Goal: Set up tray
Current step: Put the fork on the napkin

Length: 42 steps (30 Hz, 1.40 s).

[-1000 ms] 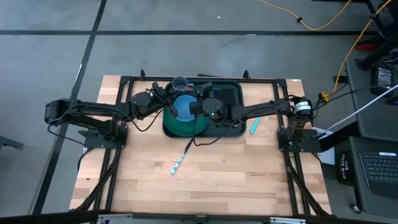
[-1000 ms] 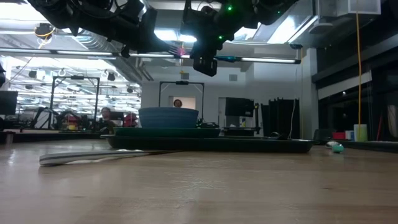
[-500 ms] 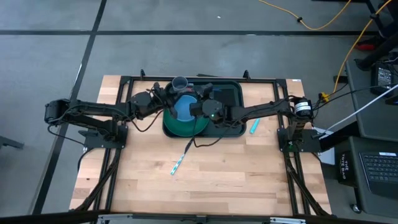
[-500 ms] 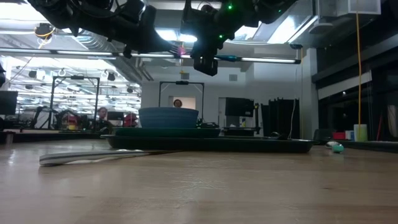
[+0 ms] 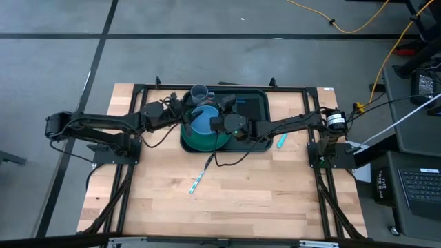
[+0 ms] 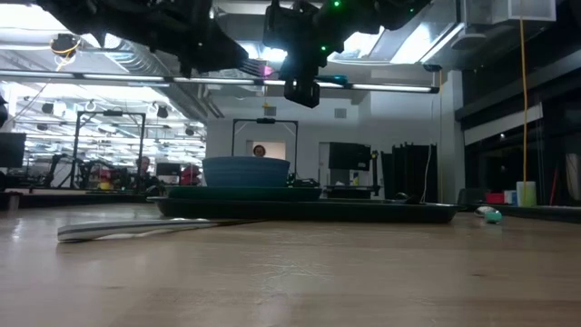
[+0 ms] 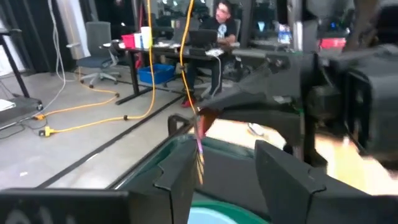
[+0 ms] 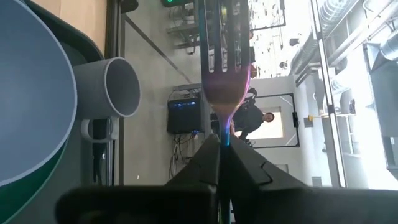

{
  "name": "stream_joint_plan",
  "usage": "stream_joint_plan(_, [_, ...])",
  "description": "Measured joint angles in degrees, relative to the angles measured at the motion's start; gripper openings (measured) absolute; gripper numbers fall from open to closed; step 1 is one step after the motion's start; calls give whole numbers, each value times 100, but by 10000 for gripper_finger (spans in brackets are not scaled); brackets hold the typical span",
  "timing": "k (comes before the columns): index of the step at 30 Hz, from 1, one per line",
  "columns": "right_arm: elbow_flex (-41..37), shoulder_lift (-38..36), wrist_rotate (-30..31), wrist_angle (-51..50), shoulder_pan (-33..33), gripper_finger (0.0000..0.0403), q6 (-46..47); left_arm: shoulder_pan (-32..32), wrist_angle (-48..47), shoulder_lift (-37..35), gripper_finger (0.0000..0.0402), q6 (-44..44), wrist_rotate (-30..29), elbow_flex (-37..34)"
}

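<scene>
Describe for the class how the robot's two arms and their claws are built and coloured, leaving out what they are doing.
Both arms are dark, near-black, slim jointed links with black cables looping alongside. The left claw ends in two flat, angular black fingers. The right claw has dark fingers tapering to narrow tips. A small green light glows on the right arm's wrist. Each arm rises from a black base on a black frame.

Dark green tray [image 5: 258,141], flat, table's far-centre

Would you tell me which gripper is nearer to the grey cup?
The left. The left gripper sits just beside the cup, at the tray's far left corner; the right gripper, holding a fork, is further along, over the blue bowl's right rim.
</scene>
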Motion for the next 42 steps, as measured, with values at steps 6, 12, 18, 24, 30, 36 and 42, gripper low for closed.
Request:
stream_joint_plan(6, [0,0,14,-11,-1,16,-4,-218,-620,-686,168,243,-32,-2])
stream_joint_plan(12, [0,-1,15,-158,-1,16,382,-430,-1100,-1239,169,616,-42,-2])
stream_joint_plan(18, [0,-260,-467,-1653,-1,16,2168,-466,-1632,-1604,169,616,-85,-2])
stream_joint_plan(24, [1,-764,-832,-3066,-3,16,3937,-465,-1795,-1675,169,573,-307,-4])
stream_joint_plan(30, [2,-1027,-935,-4293,-3,16,5498,-465,-1871,-1651,169,571,-293,-4])
stream_joint_plan(36, [0,-1021,-1008,-4808,-3,16,6484,-465,-1981,-1651,169,571,-259,-4])
stream_joint_plan(42, [0,-1016,-1437,-4880,-1,16,7081,-465,-2014,-1651,169,757,-259,-4])
